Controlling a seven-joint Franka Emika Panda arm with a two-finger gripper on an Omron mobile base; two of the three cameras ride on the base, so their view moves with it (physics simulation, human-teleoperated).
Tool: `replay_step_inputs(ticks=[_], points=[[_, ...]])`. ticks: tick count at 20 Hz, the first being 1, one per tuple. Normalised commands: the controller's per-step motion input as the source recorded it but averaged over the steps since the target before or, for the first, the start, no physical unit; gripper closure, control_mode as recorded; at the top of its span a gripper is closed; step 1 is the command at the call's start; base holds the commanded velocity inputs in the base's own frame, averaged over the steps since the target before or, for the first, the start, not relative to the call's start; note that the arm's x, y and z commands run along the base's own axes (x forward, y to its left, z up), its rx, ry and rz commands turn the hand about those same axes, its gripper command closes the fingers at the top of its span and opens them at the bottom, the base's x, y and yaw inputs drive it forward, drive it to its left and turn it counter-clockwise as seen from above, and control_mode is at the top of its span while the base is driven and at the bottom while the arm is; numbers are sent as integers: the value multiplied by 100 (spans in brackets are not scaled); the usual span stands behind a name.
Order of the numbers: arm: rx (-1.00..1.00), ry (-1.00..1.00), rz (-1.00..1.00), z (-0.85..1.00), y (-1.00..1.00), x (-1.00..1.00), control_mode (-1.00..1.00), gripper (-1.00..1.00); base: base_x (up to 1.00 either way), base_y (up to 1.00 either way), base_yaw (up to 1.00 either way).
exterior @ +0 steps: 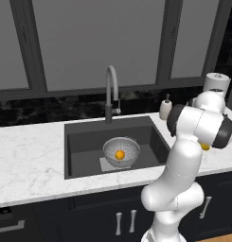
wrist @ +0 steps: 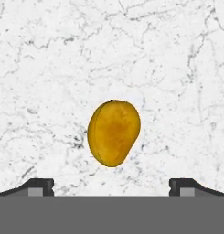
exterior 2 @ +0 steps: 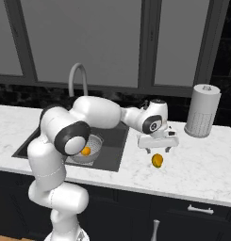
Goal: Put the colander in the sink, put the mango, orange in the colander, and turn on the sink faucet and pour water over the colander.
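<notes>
Lying on the table right of the sink point(exterior: 84, 142), near the front edge, the mango point(exterior 2: 157, 160) is hovered over by the fingers point(exterior 2: 157, 148), spread wide, empty. The orange point(exterior: 120, 154) is seated in the colander point(exterior: 121, 151). A descent and closure are judged next.

Hidden behind the white arm at right of the left base view: most of the mango point(exterior: 205, 147), a sliver showing, and part of the paper towel roll point(exterior: 217, 83). In the right base view, colander point(exterior 2: 92, 143), sink point(exterior 2: 114, 141) and faucet point(exterior 2: 78, 75) partly covered by the arm. In view near the hand view's bottom edge: gripper point(wrist: 111, 187) fingertips.
</notes>
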Motion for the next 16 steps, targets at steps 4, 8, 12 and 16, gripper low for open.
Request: replay_step_inputs(ticks=[4,8,12,16], points=[[0,0,0,-17,0,19,-100,-100,0,0,0],[0,0,0,-31,0,2,-100,-100,0,0,0],[3,0,0,-38,0,0,-100,-100,0,0,0],[5,0,0,-53,0,0,-100,-100,0,0,0]])
